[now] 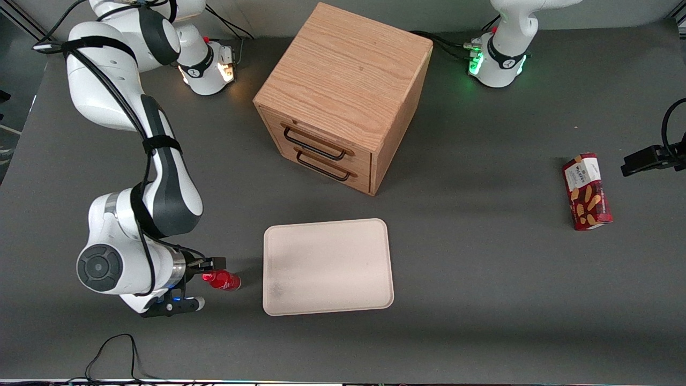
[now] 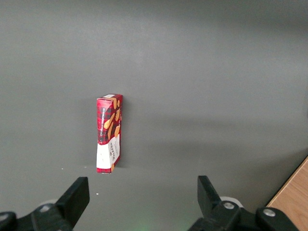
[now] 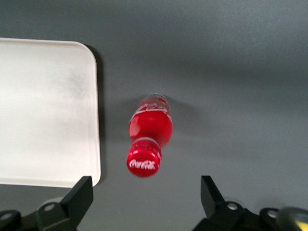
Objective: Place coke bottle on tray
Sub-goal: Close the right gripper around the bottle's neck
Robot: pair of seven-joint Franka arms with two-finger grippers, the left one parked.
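- While the gripper (image 3: 144, 202) hovers above it, fingers (image 3: 79, 197) apart, the coke bottle (image 3: 150, 130) stands on the tabletop (image 1: 482, 300) just beside the tray (image 1: 327, 265).
- Likely light, rigid, slick, tippy; grip the body below the cap.

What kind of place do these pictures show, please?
Probably a robot lab bench: a dark grey table with a wooden drawer cabinet, tray and coke bottle. The open tool hovers above the bottle.

From the front, the gripper (image 1: 206, 283) sits over the coke bottle (image 1: 224, 280), but its cap and body poke out. On the right wrist cam the fingers (image 3: 79, 197) are cut off at the frame edge, and so is the tray (image 3: 48, 110). Biscuit box (image 1: 586, 191) lettering is too small to read.
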